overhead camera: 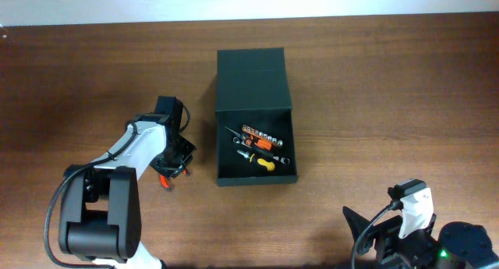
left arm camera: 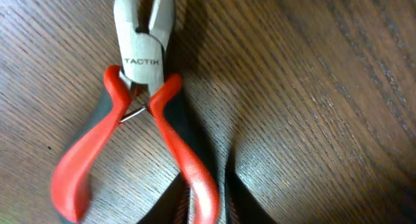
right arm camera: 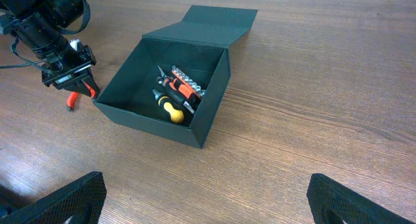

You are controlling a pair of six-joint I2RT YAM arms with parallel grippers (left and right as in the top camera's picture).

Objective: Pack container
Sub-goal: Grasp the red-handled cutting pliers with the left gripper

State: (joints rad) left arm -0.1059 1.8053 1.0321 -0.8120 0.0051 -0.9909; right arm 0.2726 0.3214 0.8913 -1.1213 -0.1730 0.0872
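Observation:
The container (overhead camera: 254, 178) is a dark green-black box standing open at the table's middle, its flap lid (overhead camera: 251, 66) laid back on the far side. Inside lie a yellow-handled screwdriver (overhead camera: 265, 163), an orange-and-black tool (overhead camera: 263, 143) and a strip of bits (overhead camera: 261, 134). Red-handled pliers (left arm camera: 142, 58) lie left of the box at the table surface. My left gripper (left arm camera: 205, 198) is shut on the pliers' right handle. The pliers are not lifted. My right gripper (right arm camera: 208, 208) is open and empty, in front of the box (right arm camera: 149, 123).
The left arm (overhead camera: 132, 144) reaches in from the front left, close beside the box's left wall. The right arm's base (overhead camera: 421, 230) sits at the front right. Bare wooden tabletop (overhead camera: 374, 97) surrounds the box.

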